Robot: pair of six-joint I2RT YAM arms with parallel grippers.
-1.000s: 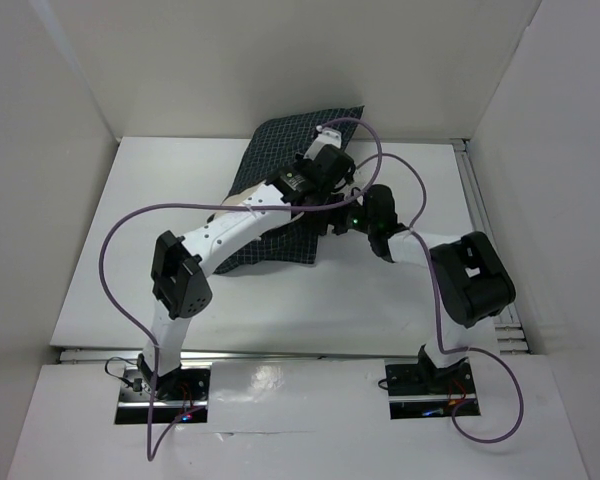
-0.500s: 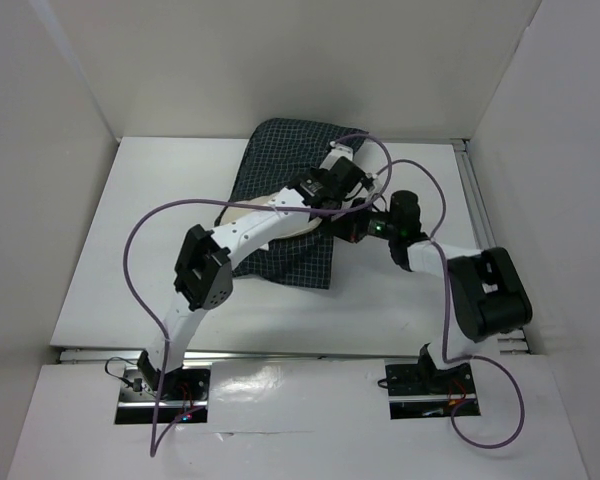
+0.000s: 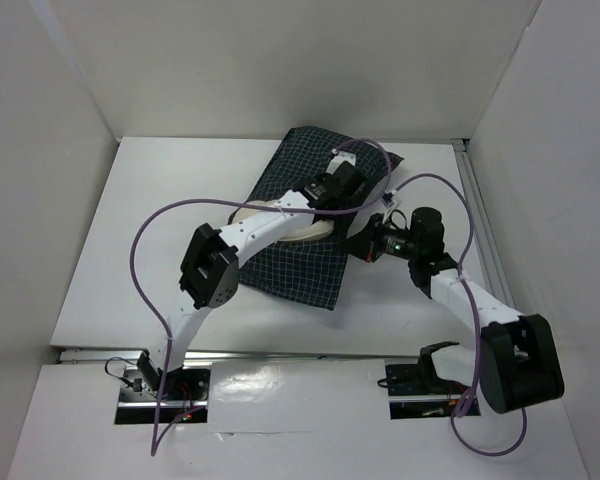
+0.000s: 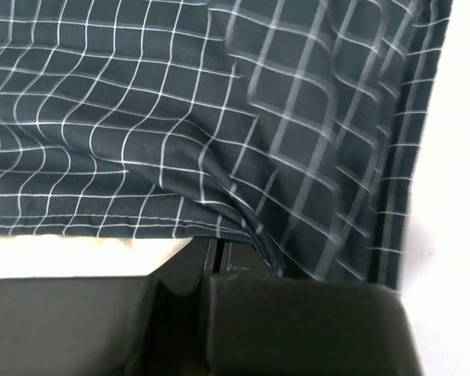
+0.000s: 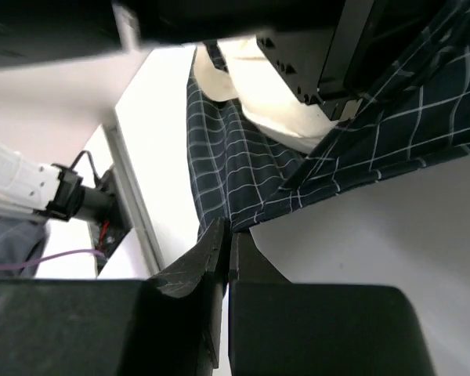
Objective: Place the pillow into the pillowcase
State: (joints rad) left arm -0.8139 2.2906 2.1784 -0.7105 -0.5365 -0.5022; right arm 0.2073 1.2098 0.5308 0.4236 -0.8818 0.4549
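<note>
With the left gripper (image 4: 215, 252) and right gripper (image 5: 225, 232) each pinching the pillowcase (image 3: 302, 268) hem mid-frame, hold its mouth taut and draw it evenly over the pillow (image 5: 270, 102).

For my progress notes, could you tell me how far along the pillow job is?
Done: the pillow appears partly inside the pillowcase, checked cloth on both sides of it. In hand: the left hand and the right hand are each shut, pinching the cloth. Remaining: cream shows at the open mouth, so the rest must go in.
</note>
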